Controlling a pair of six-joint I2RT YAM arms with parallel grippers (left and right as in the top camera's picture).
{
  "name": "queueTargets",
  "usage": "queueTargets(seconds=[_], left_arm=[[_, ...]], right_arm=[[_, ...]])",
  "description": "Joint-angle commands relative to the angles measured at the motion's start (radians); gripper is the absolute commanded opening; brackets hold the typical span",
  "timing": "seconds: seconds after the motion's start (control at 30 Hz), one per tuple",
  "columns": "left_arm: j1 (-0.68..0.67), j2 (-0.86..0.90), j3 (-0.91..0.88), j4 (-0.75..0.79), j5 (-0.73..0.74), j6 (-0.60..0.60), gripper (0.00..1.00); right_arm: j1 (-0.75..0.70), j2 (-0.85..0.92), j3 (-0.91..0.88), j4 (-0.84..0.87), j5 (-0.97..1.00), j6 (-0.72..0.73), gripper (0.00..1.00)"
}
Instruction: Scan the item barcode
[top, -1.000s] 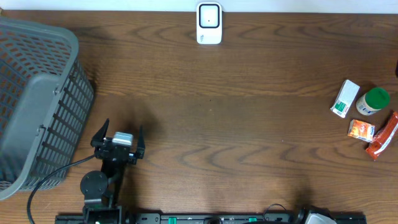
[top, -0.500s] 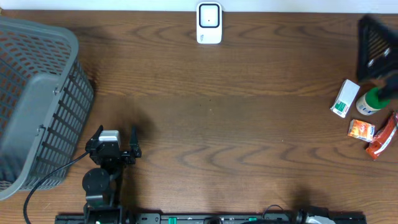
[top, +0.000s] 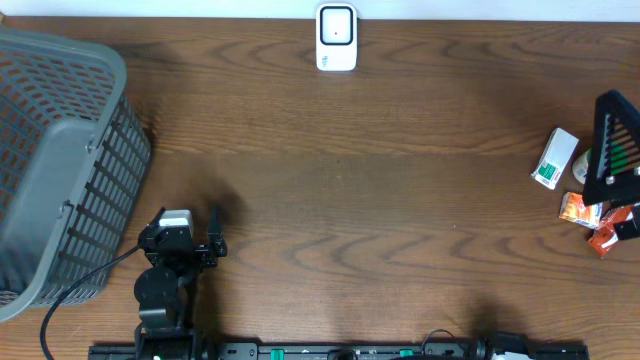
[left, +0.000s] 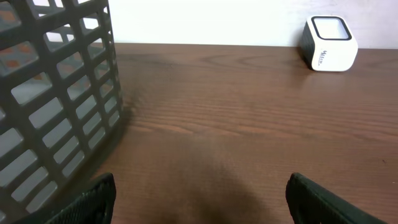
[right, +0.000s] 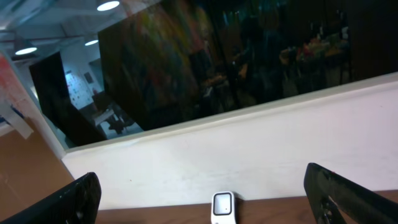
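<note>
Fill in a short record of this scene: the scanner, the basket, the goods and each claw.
scanner: far edge, centre
basket: left end
right end: white box, orange packet, red packet
left claw: open, empty, beside the basket
right claw: open, empty, its arm over the packets

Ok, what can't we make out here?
Barcodes: white box, orange packet too small in overhead; absent from wrist views.
Green item: overhead, mostly behind right arm.
Red packet: overhead, partly under that arm.
Basket contents: overhead, cut by left edge; left wrist shows only its outer wall.
</note>
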Motion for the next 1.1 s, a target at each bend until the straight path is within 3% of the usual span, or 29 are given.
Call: queueTargets(seconds=[0.0,0.3,0.7,1.07], left_arm=[[0.004,0.002,-0.007,-0.045,0.002,-0.008,0.87],[0.005,-0.146,-0.007,-0.045,0.002,-0.008,0.86],[0.004,-0.148,-0.007,-0.047,0.002,-0.008,0.86],[0.004,-0.148,-0.007,-0.047,0.002,-0.008,0.86]], right_arm=[[0.011,-0.001,-0.004,-0.01,0.013,-0.021,0.99],[0.011,-0.147,-0.103,0.028,0.013,-0.036,0.99],[0.011,-0.282,-0.154,0.074,0.008,-0.034,0.99],[0.01,-0.564,-0.242,0.11,0.006,-0.088,0.99]])
